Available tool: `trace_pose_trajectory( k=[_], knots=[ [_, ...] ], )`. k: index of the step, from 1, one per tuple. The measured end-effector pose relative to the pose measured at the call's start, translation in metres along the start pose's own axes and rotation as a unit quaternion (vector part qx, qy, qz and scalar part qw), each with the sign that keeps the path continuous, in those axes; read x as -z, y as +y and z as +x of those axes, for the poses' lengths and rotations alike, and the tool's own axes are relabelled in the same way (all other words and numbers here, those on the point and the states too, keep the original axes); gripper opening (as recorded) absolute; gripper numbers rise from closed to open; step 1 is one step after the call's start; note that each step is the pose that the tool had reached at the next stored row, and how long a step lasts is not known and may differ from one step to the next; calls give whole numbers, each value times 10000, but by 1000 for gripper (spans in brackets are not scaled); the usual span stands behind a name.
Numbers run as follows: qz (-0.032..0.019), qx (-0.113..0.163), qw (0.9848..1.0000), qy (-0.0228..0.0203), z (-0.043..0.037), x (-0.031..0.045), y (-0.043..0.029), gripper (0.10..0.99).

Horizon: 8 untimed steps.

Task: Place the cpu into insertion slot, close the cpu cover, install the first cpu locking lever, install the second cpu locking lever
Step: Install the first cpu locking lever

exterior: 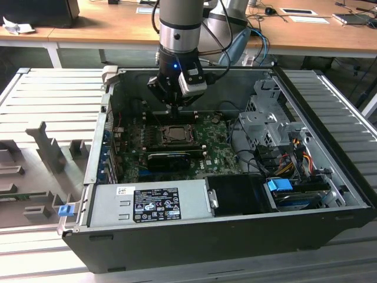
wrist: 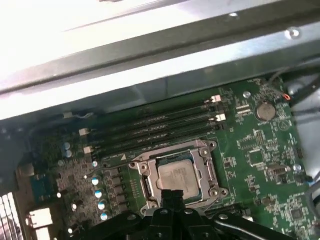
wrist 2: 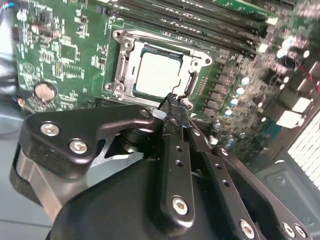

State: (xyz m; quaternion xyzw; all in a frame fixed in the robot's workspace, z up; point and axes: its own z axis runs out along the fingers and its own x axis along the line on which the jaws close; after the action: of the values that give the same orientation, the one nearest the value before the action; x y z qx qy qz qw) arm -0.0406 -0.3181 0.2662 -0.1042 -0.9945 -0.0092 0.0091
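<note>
— Where is the cpu [wrist 2: 159, 75]?

— It sits in the socket [exterior: 162, 137] on the board [wrist 2: 75, 55], lying flat with its pale face up. It is square, so it has no long axis. Its edges line up with the socket, one pair parallel to the memory slots [wrist: 155, 125].

— And the cover [wrist 2: 122, 67]?

— It is down flat over the cpu, which shows through its square opening.

— The gripper [wrist 2: 172, 100]?

— Its fingers are drawn together with the tips meeting, and nothing can be seen between them. In both wrist views the tips are at the socket's edge, on the side away from the memory slots and just beside the cover's rim. In the exterior view the gripper points straight down into the open case [exterior: 235, 236], close above the socket.
</note>
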Motion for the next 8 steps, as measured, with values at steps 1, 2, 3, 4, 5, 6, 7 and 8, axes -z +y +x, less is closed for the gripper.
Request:
trace_pose_trajectory(
  k=[1, 2, 3, 4, 5, 6, 7, 8],
  knots=[
    [2, 101, 9999, 1, 0, -1, 0, 106],
    [4, 207, 9998, 4, 0, -1, 0, 106],
    [7, 343, 9994, 6, 0, -1, 0, 106],
    [9, 441, 9990, 7, 0, -1, 0, 106],
    [12, 580, 9983, 9, 0, -2, 0, 106],
    [18, 679, 9977, 10, -1, -3, 0, 106],
    [21, 732, 9973, 10, -1, -2, 0, 106],
    [24, 774, 9970, 9, 0, -2, 0, 106]
  ],
)
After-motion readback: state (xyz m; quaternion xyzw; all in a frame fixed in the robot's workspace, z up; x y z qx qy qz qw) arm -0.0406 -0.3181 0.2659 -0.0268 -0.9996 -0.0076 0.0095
